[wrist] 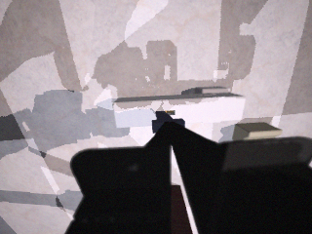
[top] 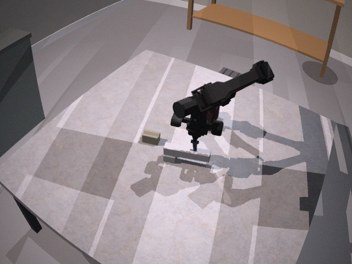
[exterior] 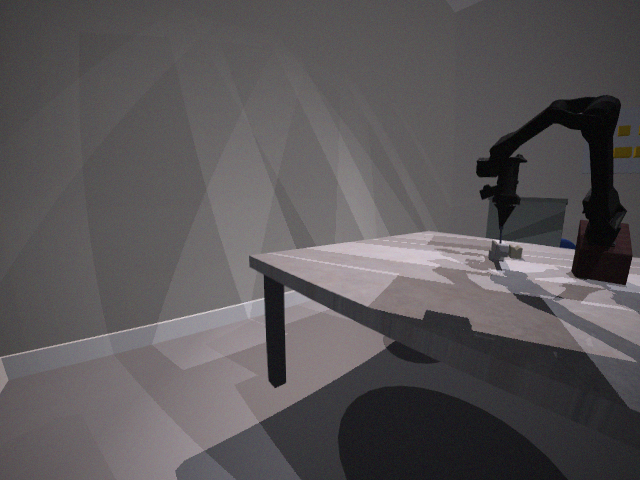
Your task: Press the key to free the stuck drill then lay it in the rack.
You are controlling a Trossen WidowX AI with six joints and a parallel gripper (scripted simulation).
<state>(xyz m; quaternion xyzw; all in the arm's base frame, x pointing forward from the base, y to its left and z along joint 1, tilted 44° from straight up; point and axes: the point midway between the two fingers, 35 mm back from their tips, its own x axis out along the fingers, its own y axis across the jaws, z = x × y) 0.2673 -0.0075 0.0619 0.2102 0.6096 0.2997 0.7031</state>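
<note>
A dark blue key [top: 194, 146] [exterior: 500, 236] [wrist: 160, 126] stands upright in the long white block [top: 172, 152] [exterior: 498, 253] [wrist: 214, 110] on the table. My gripper [top: 194, 138] [exterior: 500, 226] [wrist: 169, 126] is shut and points straight down, its tips at the top of the key and hiding part of it in the wrist view. Nothing shows between its fingers. The small beige rack [top: 150, 138] [exterior: 515, 251] [wrist: 255, 131], with a stepped top, stands beside the block and looks empty. I cannot tell the drill apart; a grey piece [wrist: 211, 91] shows along the block's far side in the wrist view.
The table [top: 176, 232] [exterior: 351, 258] carries shifting arm shadows. My arm reaches over from its dark red base [exterior: 602, 260]. An orange shelf [top: 256, 27] and a dark grey cabinet [top: 20, 85] stand beyond the table.
</note>
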